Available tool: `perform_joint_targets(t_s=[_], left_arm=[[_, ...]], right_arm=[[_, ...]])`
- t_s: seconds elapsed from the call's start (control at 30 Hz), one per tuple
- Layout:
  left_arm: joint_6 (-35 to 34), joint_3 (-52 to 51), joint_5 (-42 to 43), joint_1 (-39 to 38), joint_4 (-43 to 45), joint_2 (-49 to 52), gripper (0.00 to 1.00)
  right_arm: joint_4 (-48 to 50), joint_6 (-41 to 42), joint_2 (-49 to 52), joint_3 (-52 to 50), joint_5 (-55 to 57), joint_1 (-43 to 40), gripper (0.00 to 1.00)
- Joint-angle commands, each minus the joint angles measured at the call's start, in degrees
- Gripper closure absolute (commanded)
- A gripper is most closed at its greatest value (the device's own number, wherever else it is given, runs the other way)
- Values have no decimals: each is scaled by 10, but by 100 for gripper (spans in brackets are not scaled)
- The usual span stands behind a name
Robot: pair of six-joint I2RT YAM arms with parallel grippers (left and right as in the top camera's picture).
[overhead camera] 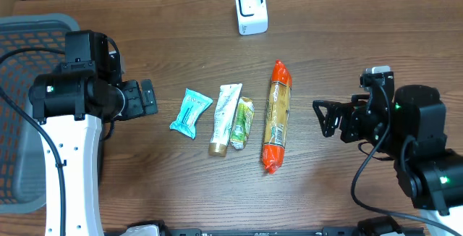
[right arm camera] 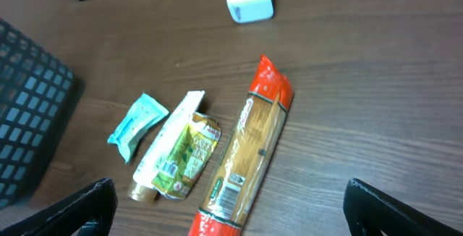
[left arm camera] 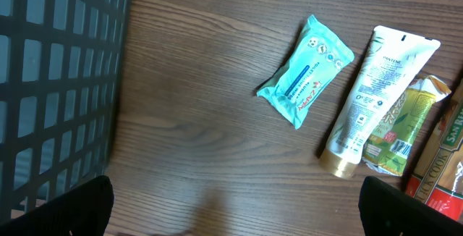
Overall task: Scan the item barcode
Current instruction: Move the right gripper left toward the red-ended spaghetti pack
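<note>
- The wooden tabletop [overhead camera: 181, 192] is carrying everything, with four items lying in a row near its middle.
- A grey mesh basket [overhead camera: 29, 40] is sitting at the left edge, well apart from the items.
- The left end effector [overhead camera: 150, 98] is hovering beside the basket, its jaws standing wide apart and gripping nothing, facing the row.
- The right end effector [overhead camera: 323, 119] is hovering to the right of the row, likewise spread wide and empty.
- The pasta pack [overhead camera: 276, 116], with orange ends, is lying lengthwise at the right end of the row.
- The white tube [overhead camera: 225, 119] is lying cap toward the near edge, touching the pouch.
- The green pouch [overhead camera: 242, 123] is resting between tube and pasta pack, a barcode showing in the left wrist view.
- The teal packet [overhead camera: 191, 112] is lying tilted at the left end, just beside the tube.
- The white scanner [overhead camera: 251, 9] is standing at the far edge, well apart from the items.
</note>
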Motion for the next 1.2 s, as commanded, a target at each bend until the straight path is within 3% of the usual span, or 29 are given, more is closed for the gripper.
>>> perform_joint_targets(t_s=[0.0,1.17], left_arm=[[13,7,-6,3,-2,2,0],[13,7,-6,3,-2,2,1]], right_arm=[[2,-5,10,14,-4,0,0],[24,-5,66,14,-5,-1,0]])
